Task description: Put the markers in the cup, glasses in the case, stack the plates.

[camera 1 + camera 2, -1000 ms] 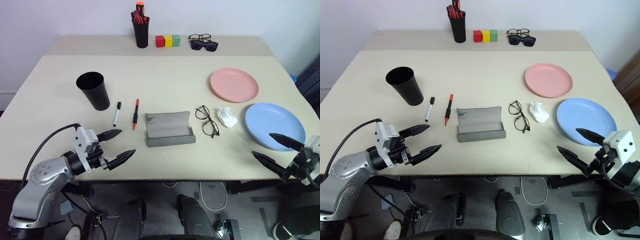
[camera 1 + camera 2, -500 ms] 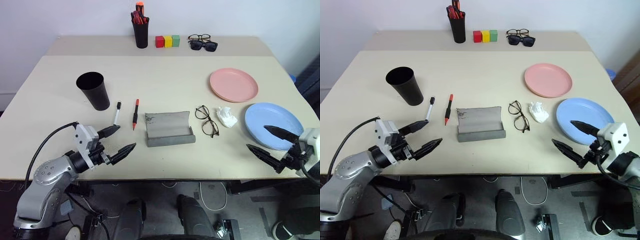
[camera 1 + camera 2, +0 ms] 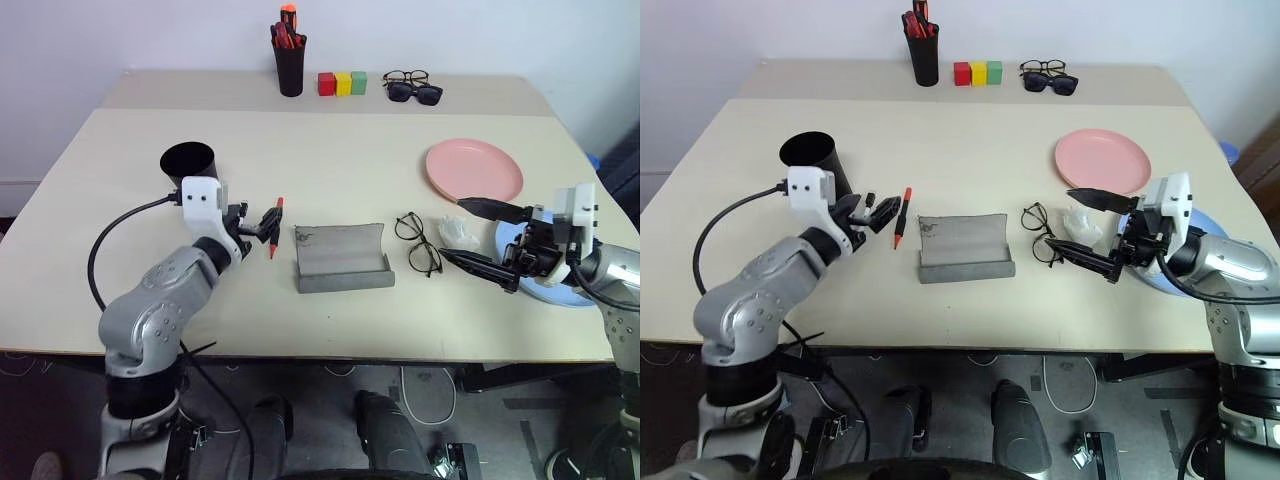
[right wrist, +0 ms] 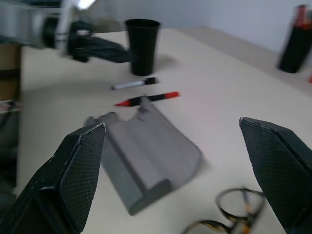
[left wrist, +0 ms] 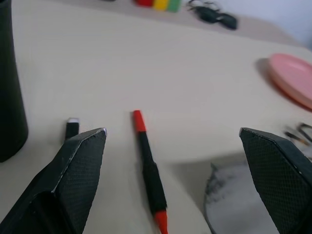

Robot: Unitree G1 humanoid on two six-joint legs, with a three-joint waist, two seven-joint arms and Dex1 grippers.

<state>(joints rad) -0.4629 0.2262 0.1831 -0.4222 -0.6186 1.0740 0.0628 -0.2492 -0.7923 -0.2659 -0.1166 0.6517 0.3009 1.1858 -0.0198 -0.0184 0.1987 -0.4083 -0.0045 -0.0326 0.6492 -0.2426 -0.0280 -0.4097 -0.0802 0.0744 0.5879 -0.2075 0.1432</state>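
Left tool [image 3: 262, 222], fingers spread and empty, hovers over the two markers, red marker [image 5: 148, 170] and white marker [image 3: 869, 200], lying on the bench [image 3: 330, 150] at 3 o'clock of the black cup [image 3: 188, 163]; it should straddle one marker mid-body before pinching.

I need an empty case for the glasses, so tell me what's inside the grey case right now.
The grey case lies open, and its trough shows bare felt lining, nothing in it. The wire-framed glasses lie on the table beside it. The case's front lip hides the trough's near edge.
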